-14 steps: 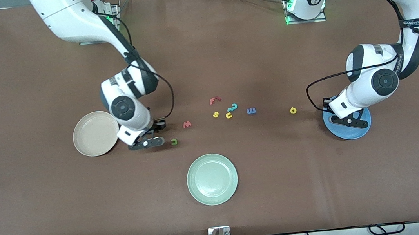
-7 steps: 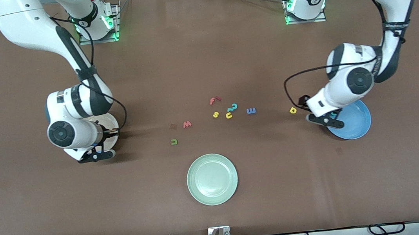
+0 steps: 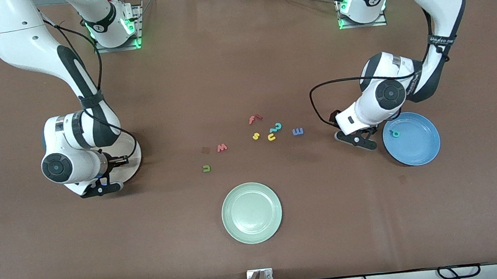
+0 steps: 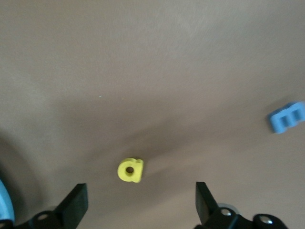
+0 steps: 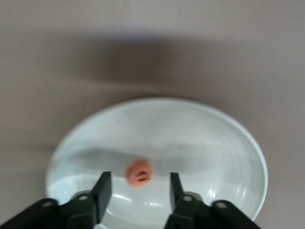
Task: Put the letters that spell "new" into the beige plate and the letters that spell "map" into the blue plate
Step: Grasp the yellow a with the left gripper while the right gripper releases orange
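- Two grippers, both moved since a second ago.
- Left gripper (image 4: 138,205): fingers wide apart, empty, now off the blue plate (image 3: 420,148) and over the yellow a (image 4: 130,170).
- Teal p (image 3: 396,133): now lying in the blue plate.
- Right gripper (image 5: 137,191): fingers apart, now over the beige plate (image 5: 228,143), orange e (image 5: 139,173) lying in it.
- Blue m (image 3: 297,131), red w (image 3: 222,147), green n (image 3: 206,168): unmoved on the table (image 3: 240,65).

White arms, black joints, cables
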Controlling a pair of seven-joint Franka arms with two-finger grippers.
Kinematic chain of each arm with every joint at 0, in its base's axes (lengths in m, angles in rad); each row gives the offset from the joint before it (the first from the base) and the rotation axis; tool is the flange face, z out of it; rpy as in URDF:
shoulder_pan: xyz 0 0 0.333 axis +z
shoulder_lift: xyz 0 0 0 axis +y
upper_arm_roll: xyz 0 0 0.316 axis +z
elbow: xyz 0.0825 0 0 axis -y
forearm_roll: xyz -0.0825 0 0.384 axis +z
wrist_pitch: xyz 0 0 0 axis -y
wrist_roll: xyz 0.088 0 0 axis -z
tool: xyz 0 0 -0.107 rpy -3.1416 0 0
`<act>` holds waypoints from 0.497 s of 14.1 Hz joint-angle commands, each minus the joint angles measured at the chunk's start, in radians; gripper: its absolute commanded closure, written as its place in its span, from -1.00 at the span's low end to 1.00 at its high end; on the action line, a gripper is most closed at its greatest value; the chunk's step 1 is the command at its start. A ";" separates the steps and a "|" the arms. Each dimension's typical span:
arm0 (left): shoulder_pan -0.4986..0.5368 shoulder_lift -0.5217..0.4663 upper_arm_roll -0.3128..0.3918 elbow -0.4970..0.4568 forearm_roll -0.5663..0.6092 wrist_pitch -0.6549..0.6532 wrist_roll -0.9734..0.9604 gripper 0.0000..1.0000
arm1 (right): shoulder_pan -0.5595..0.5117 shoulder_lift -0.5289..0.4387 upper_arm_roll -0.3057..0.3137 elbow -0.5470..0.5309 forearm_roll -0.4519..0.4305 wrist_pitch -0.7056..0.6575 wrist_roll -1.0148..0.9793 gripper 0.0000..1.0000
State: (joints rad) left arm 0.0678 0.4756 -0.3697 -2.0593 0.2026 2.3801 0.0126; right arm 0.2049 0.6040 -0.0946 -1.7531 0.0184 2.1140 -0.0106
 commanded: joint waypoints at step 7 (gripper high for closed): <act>0.033 0.067 -0.005 -0.036 0.103 0.123 0.027 -0.09 | 0.201 0.135 0.009 0.311 0.063 -0.045 0.183 -1.00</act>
State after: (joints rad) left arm 0.0858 0.5288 -0.3679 -2.0929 0.2764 2.4746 0.0255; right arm 0.3725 0.6553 -0.0776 -1.5438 0.0727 2.0719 0.0917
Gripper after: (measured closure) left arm 0.322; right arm 0.000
